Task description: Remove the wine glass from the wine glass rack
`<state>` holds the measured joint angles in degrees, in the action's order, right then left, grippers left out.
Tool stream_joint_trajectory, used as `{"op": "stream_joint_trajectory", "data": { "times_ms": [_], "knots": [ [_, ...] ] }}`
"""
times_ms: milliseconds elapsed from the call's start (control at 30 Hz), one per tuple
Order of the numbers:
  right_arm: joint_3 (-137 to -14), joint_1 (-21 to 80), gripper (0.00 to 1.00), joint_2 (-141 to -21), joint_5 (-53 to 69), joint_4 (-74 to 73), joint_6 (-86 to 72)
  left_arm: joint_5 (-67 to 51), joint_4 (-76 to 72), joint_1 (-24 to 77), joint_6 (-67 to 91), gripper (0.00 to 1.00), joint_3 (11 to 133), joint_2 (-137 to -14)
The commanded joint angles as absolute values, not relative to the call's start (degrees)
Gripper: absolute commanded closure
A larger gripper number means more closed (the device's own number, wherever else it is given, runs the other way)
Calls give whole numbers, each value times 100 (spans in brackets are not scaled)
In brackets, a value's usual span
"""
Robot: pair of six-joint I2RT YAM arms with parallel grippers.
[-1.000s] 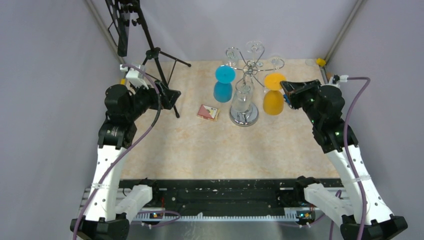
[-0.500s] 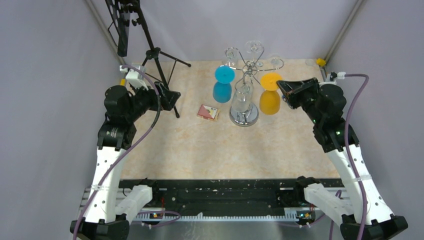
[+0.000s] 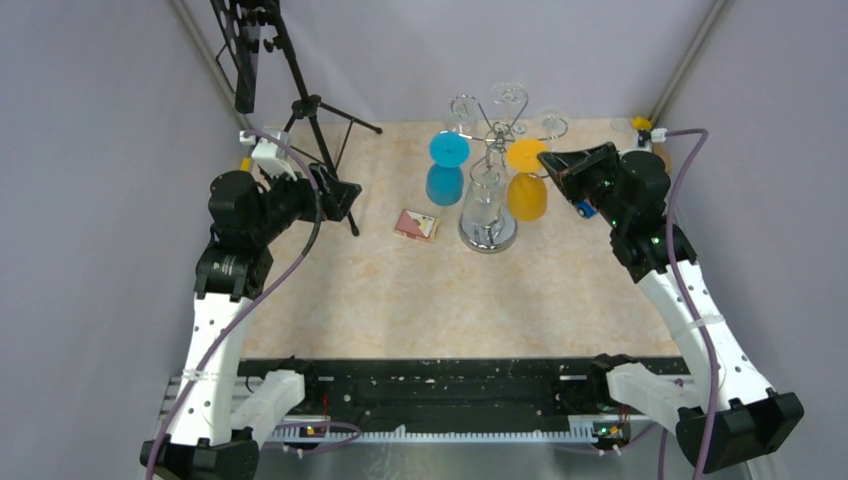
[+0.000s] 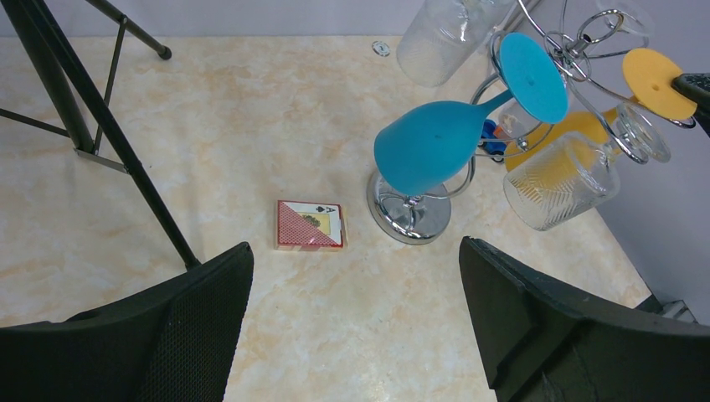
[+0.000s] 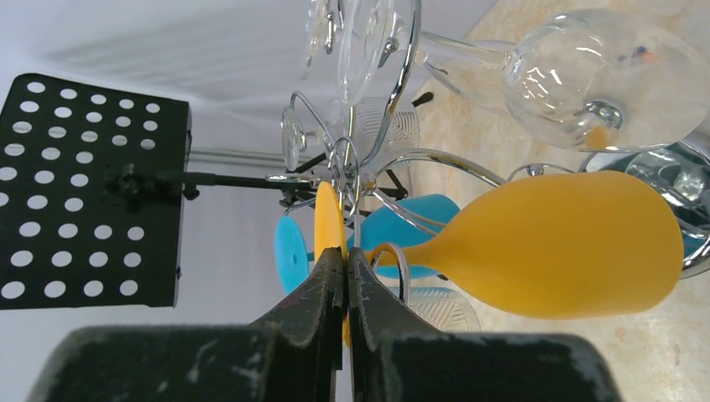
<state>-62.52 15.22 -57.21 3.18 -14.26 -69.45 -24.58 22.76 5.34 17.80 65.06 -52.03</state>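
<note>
The chrome wine glass rack (image 3: 488,232) stands at the back middle of the table, with a blue wine glass (image 3: 445,183), a yellow wine glass (image 3: 527,197) and clear glasses (image 3: 485,195) hanging upside down from it. My right gripper (image 3: 548,160) is shut on the yellow glass's round foot (image 5: 328,218). Its bowl (image 5: 569,243) hangs below the foot, and its stem lies by a curled chrome arm (image 5: 389,260). My left gripper (image 4: 356,276) is open and empty above the table, left of the rack's base (image 4: 409,216).
A red deck of cards (image 3: 416,224) lies left of the rack. A black tripod (image 3: 310,105) stands at the back left, carrying a black perforated panel (image 5: 84,184). Grey walls close in both sides.
My right gripper has moved left towards the rack's post, and the yellow glass has swung left with it. The left arm has not moved.
</note>
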Motion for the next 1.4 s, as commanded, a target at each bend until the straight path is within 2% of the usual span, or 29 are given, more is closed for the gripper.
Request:
{"op": "stream_joint_trajectory", "data": {
  "times_ms": [0, 667, 833, 1167, 1367],
  "knots": [
    [-6626, 1504, 100, -5848, 203, -1003, -6843, -2459, 2119, 554, 1745, 5, 6593, -5244],
    [-6949, 1507, 100, -5346, -1393, -1972, -6872, -2503, 1869, 554, 1938, 5, 6627, -5373],
    [-6931, 1506, 100, -4976, -1514, -2354, -6910, -3201, 1703, 560, 1968, 6, 6635, -5371],
    [-7005, 1506, 100, -4008, -1112, -3357, -7063, -3994, 573, 794, 3533, 11, 5933, -5464],
    [-6951, 1504, 100, -3444, -530, -3504, -7219, -3903, -952, 1901, 4772, 14, 5276, -5818]
  ]
}}
